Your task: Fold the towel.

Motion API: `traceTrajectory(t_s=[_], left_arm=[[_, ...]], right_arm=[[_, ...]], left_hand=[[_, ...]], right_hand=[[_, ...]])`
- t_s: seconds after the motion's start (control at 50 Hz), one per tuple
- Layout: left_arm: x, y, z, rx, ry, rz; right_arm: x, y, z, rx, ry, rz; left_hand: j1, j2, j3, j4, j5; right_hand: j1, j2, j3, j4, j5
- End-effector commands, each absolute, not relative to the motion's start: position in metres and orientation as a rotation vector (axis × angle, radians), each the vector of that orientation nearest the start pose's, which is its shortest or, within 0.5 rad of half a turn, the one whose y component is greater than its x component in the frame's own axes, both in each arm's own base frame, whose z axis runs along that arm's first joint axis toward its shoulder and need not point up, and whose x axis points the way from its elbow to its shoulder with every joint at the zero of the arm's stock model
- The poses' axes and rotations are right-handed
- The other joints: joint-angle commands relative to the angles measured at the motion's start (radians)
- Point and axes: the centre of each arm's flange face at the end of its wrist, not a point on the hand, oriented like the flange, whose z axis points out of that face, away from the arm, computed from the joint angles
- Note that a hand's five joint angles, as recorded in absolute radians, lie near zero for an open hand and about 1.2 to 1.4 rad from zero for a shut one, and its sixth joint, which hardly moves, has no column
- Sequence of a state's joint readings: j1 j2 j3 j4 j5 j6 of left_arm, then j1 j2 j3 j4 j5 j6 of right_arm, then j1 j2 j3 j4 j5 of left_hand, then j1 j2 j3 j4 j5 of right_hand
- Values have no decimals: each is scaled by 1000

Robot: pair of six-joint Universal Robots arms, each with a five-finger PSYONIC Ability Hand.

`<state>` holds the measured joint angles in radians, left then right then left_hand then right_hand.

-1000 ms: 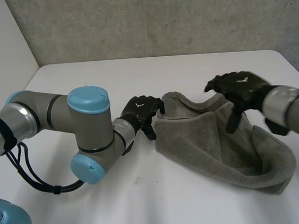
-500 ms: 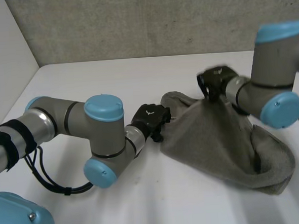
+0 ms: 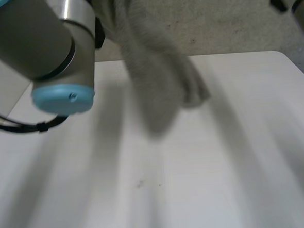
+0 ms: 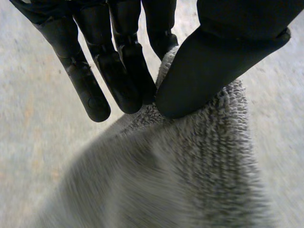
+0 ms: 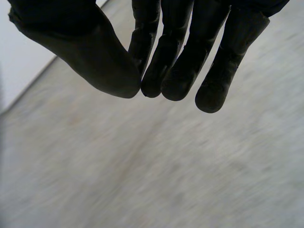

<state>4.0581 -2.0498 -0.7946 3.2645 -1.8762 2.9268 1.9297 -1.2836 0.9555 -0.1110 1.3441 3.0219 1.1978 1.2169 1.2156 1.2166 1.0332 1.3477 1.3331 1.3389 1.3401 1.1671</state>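
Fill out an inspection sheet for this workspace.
surface: white table, flat.
job's things: grey towel hangs bunched from the left hand, over the table.
clutter: nothing seen.
hands: left hand pinches the towel between thumb and fingers; right hand closed, holding nothing.
cables: black ones hang in a loose loop from the left arm.
surroundings: concrete wall behind the table.

Left hand (image 4: 223, 52) pinches the towel (image 4: 190, 180) against its thumb; right hand (image 5: 178, 47) is raised and closed.
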Motion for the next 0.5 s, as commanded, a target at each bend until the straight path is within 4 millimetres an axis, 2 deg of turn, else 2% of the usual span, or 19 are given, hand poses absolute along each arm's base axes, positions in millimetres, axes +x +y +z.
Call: traceTrajectory(t_s=[0.02,0.04,0.06,0.08,0.1,0.12,0.16,0.18,0.2,0.22,0.26,0.28,0.3,0.38,0.4,0.46,0.5], left_arm=[[-339,-244,312,-226,-1739,1909],[-338,-234,289,-287,-1807,1839],[-338,-234,289,-288,-1807,1839],[-338,-223,269,-345,-1862,1775],[-338,-211,253,-400,-1903,1720],[-338,-211,253,-401,-1903,1719],[-337,-186,228,-512,-1977,1622],[-337,-186,228,-513,-1977,1621],[-336,-173,219,-572,-2008,1588],[-336,-173,218,-573,-2008,1588],[-327,-149,202,-694,-2084,1520],[-327,-149,202,-695,-2085,1520],[-319,-141,198,-745,-2121,1499],[-299,-121,204,-852,-2167,1483],[-299,-121,204,-852,-2167,1483],[-287,-108,216,-879,-2148,1505],[-281,-103,223,-883,-2131,1528]], right_arm=[[288,-295,330,-919,1728,-1992],[290,-291,310,-986,1802,-1922],[289,-288,294,-1054,1860,-1876],[289,-288,294,-1054,1861,-1876],[288,-286,282,-1110,1900,-1844],[288,-286,281,-1111,1900,-1843],[286,-283,265,-1178,1942,-1811],[286,-283,265,-1178,1942,-1811],[284,-285,258,-1180,1974,-1792],[282,-286,251,-1177,2002,-1771],[283,-285,248,-1183,2013,-1759],[283,-285,247,-1190,2017,-1753],[283,-285,247,-1190,2017,-1753],[286,-284,251,-1229,1981,-1757],[286,-284,251,-1229,1981,-1757],[291,-291,259,-1276,1918,-1811],[304,-298,268,-1353,1794,-1851]], left_hand=[[198,179,181,180,188],[198,179,181,180,188],[198,179,181,180,188],[198,179,181,180,188],[198,179,181,180,188],[198,179,181,180,188],[198,179,181,180,188],[198,179,181,180,188],[198,179,181,180,188],[198,179,181,180,188],[198,179,181,180,188],[198,179,181,180,188],[198,179,181,180,188],[198,179,181,180,188],[198,179,181,180,188],[198,179,181,180,188],[198,179,181,180,188]], right_hand=[[49,63,57,56,55],[49,63,57,56,55],[49,63,57,56,55],[49,63,57,56,55],[49,63,57,56,55],[49,63,57,56,55],[-470,-455,-461,-462,-464],[-473,-458,-464,-465,-467],[-662,-647,-653,-654,-656],[-725,-710,-716,-717,-719],[-766,-752,-757,-759,-760],[-836,-822,-828,-829,-830],[-837,-822,-828,-829,-831],[-1021,-1007,-1013,-1014,-1015],[-1022,-1007,-1013,-1014,-1016],[-1107,-1092,-1098,-1100,-1101],[-1160,-1145,-1151,-1152,-1154]])
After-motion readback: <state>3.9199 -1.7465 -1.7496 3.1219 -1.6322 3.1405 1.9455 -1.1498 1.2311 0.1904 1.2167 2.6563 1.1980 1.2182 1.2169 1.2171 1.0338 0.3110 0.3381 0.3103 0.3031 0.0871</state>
